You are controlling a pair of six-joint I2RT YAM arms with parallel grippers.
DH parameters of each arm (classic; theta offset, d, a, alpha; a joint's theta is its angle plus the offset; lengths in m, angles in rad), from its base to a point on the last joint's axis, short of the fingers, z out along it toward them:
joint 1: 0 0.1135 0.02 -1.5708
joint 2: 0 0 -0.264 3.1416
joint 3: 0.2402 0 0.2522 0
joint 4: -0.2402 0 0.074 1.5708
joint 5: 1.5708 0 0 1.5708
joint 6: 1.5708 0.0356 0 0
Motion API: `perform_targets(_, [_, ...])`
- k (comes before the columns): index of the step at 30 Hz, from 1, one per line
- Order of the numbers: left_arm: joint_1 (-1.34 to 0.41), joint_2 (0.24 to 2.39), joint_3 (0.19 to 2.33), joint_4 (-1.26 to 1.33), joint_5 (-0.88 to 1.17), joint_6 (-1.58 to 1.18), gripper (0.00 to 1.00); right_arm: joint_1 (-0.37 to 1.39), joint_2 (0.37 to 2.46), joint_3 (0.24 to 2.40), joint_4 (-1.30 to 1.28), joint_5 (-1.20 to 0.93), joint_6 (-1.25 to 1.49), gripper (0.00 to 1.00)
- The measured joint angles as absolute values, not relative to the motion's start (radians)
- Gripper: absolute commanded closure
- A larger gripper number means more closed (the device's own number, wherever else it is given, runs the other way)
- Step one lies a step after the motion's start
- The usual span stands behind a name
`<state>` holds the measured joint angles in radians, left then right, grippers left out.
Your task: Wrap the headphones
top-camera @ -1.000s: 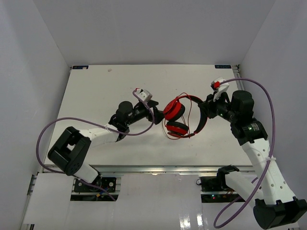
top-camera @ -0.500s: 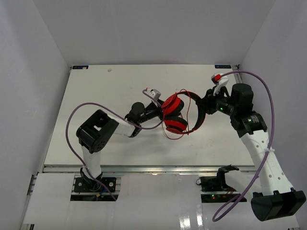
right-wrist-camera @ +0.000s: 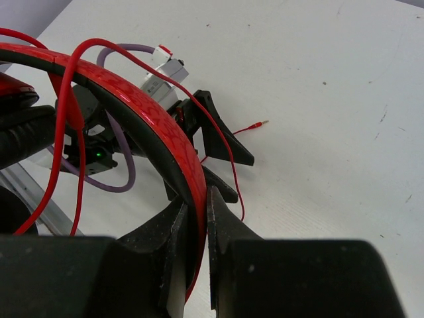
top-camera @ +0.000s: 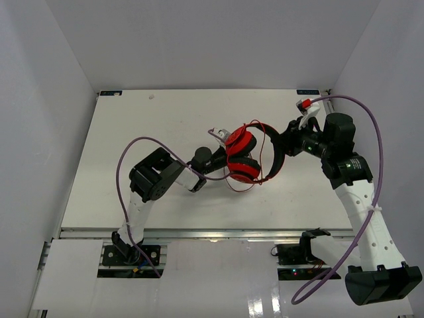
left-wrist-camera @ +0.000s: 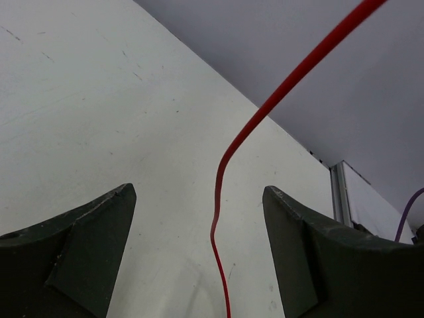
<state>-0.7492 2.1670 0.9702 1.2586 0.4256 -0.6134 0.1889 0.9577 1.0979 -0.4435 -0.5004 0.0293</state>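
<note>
The red headphones (top-camera: 241,156) hang above the table with both earcups to the left of the headband (top-camera: 277,154). My right gripper (top-camera: 285,147) is shut on the red headband (right-wrist-camera: 151,124); its jaws (right-wrist-camera: 197,207) pinch the band. The thin red cable (top-camera: 259,150) loops over the band and trails down, and its plug (right-wrist-camera: 257,124) lies on the table. My left gripper (top-camera: 221,155) sits beneath the earcups, open. The cable (left-wrist-camera: 220,218) runs between its fingers (left-wrist-camera: 86,238) without touching them. The left gripper (right-wrist-camera: 222,142) also shows behind the band in the right wrist view.
The white table (top-camera: 132,132) has grey walls on three sides and a metal rail (top-camera: 199,233) along its near edge. Purple robot cables (top-camera: 122,175) loop beside both arms. The left arm's elbow (top-camera: 154,182) is folded up near the table's middle.
My left arm has folded and its gripper has moved right, beneath the earcups. The right gripper has barely moved the headband.
</note>
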Motion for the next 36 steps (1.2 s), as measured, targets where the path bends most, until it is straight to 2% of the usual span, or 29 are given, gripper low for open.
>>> perform_targets(3, [-0.769,2.194,0.985,1.274,0.428,-0.641,0.38,0.183,0.958,1.109,-0.445,-0.504,0.037,0.92])
perform_targets(5, [-0.794,2.205,0.985,1.290,0.433,-0.660,0.54,0.179,0.958,1.116,-0.444,-0.507,0.042,0.92])
perform_targets(7, [-0.824,2.220,0.985,1.308,0.435,-0.675,0.66,0.175,0.958,1.119,-0.443,-0.511,0.046,0.92])
perform_targets(10, [-0.863,2.261,0.988,1.323,0.436,-0.700,0.95,0.164,0.958,1.119,-0.444,-0.520,0.051,0.92])
perform_targets(11, [-0.876,2.277,0.988,1.321,0.438,-0.711,1.00,0.162,0.958,1.119,-0.444,-0.521,0.053,0.92])
perform_targets(18, [-0.898,2.281,0.941,1.318,0.456,-0.742,1.00,0.150,0.956,1.119,-0.447,-0.488,0.048,0.92])
perform_targets(28, [-0.891,2.011,0.616,1.318,0.413,-0.700,1.00,0.145,0.963,1.119,-0.446,-0.299,-0.001,0.92])
perform_targets(36, [-0.924,1.997,0.623,1.328,0.433,-0.727,1.00,0.140,1.028,1.144,-0.440,-0.166,0.072,0.92])
